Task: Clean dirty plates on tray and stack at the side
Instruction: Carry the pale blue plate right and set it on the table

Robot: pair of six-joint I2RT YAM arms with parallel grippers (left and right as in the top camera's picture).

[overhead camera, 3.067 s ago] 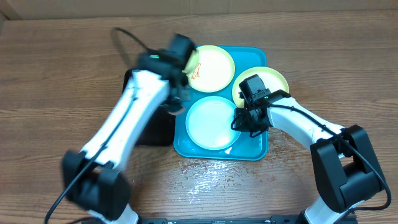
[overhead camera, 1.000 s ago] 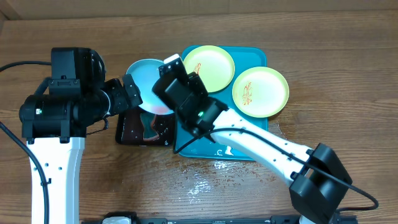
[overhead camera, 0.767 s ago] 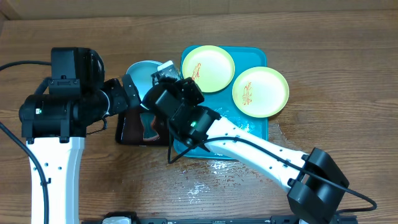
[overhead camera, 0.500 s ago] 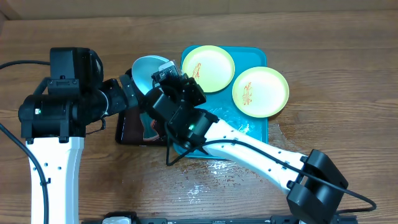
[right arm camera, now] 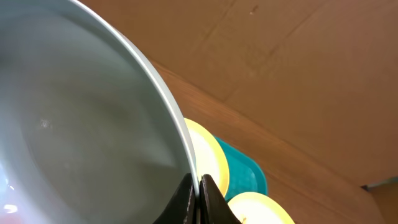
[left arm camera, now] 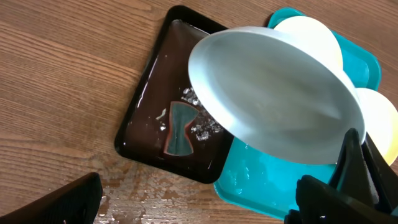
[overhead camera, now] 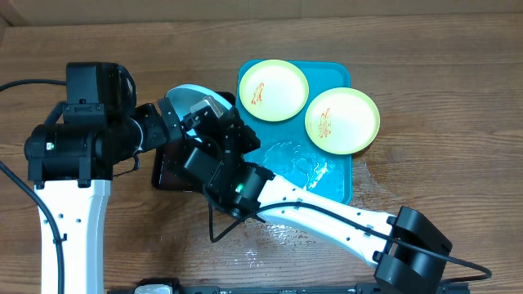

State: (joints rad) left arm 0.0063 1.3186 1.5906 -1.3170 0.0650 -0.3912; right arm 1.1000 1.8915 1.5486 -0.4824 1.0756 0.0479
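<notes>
The light teal rimmed plate [overhead camera: 189,93] hangs tilted above the black tray [overhead camera: 170,178], its pale inside wet and free of streaks. My right gripper [overhead camera: 206,108] is shut on its rim, and in the right wrist view the plate [right arm camera: 81,124] is pinched between the fingertips of that gripper [right arm camera: 198,194]. My left gripper [overhead camera: 166,124] is open and holds nothing; it sits just left of the plate [left arm camera: 273,106]. Two yellow-green rimmed plates with red-brown streaks [overhead camera: 274,90] [overhead camera: 341,120] lie on the back of the turquoise tray [overhead camera: 306,167], whose front is wet and bare.
The black tray [left arm camera: 146,93] holds water, some foam and a bluish hourglass-shaped patch [left arm camera: 177,127]. Water is spilled on the wooden table [overhead camera: 278,233] in front of both trays. My right arm [overhead camera: 327,214] crosses the front of the table.
My right arm has swung left and forward and tipped the teal plate more steeply over the black tray. The left arm has risen and moved left.
</notes>
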